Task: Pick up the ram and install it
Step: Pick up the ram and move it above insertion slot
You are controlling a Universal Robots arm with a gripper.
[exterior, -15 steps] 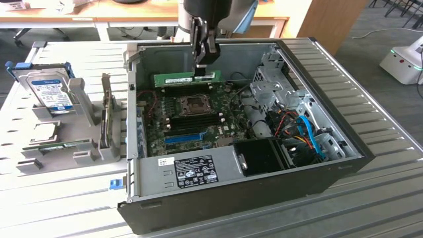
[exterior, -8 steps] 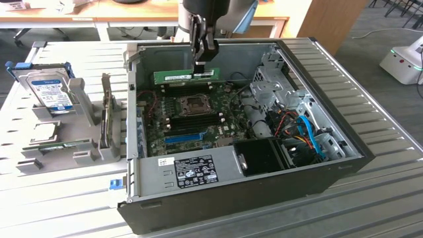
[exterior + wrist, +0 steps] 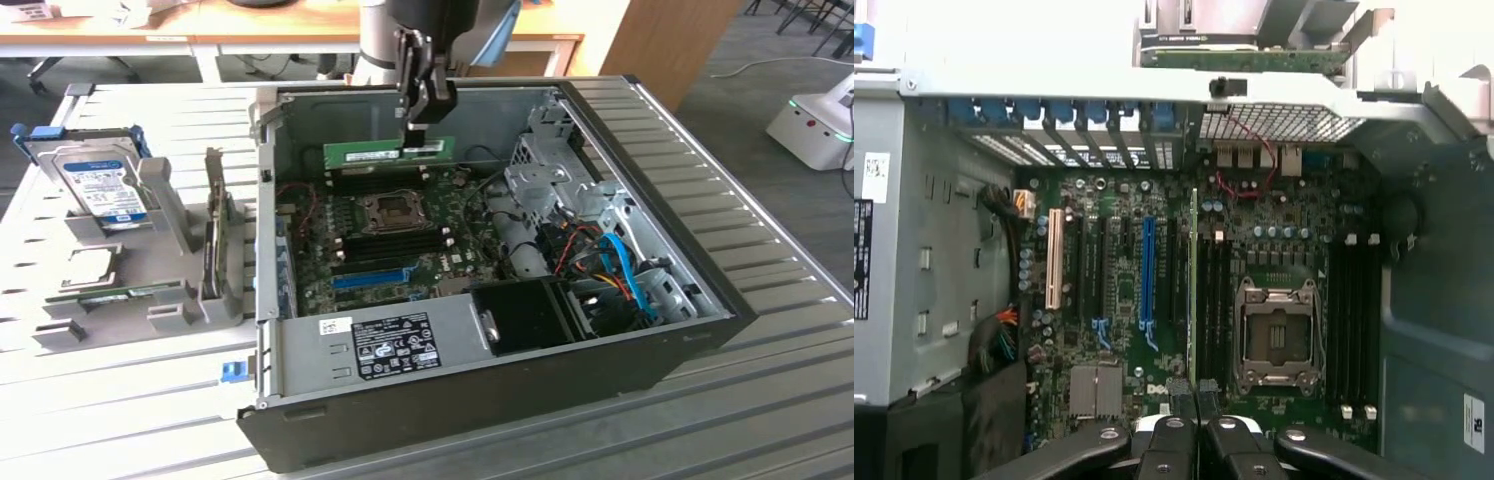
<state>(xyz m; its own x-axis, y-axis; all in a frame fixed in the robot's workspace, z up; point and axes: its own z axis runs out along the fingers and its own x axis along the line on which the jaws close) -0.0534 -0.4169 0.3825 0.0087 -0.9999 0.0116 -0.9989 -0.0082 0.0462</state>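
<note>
The gripper (image 3: 427, 128), closed on the upper edge of the ram (image 3: 387, 152), should hold it level and parallel over the black memory slots (image 3: 380, 181) between the processor socket and the blue slot, and descend squarely.

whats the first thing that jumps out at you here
The open computer case lies on its side on a metal table, with its motherboard bare. Above the middle of the board, the gripper is shut on the ram, a slim green stick. At the exterior view's left, a hard drive stands in a grey rack.
</note>
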